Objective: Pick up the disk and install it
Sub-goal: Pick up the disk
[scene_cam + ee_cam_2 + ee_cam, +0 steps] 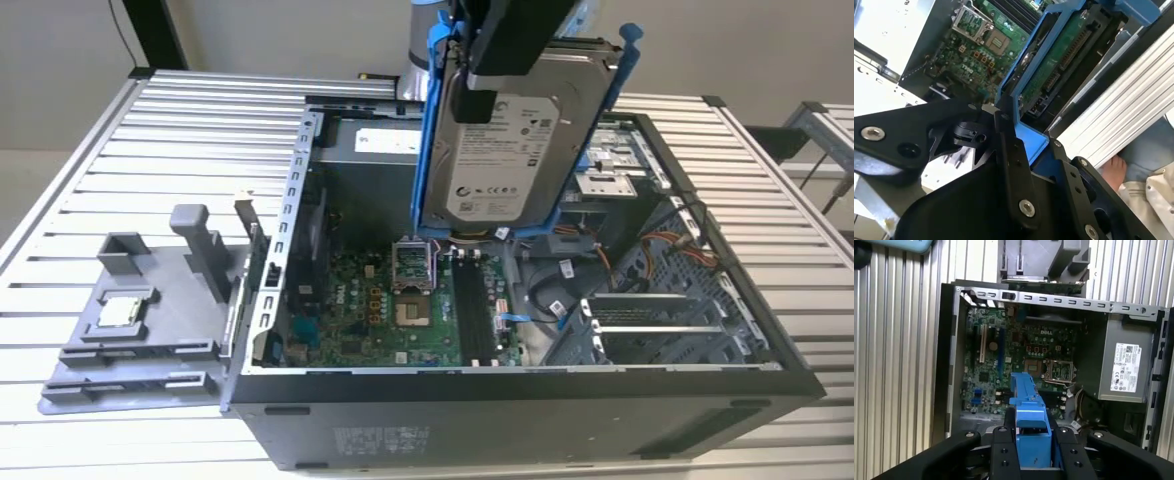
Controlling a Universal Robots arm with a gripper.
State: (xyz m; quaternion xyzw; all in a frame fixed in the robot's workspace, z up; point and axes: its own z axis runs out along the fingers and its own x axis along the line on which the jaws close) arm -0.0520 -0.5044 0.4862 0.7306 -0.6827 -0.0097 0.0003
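Disk (pixel 514 150), white label (pixel 505 140) outward, in pincer (pixel 1032 440) above open computer case (pixel 534 405)

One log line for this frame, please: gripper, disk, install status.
gripper: shut on disk | disk: upright, label facing exterior view, held over open computer case | install: not yet seated

Slatted metal table (pixel 107 150), plain pale wall (pixel 267 30) behind

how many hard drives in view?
1: the silver-grey metal hard drive in a blue plastic carrier, held in the gripper above the open black computer case. Others may be hidden.
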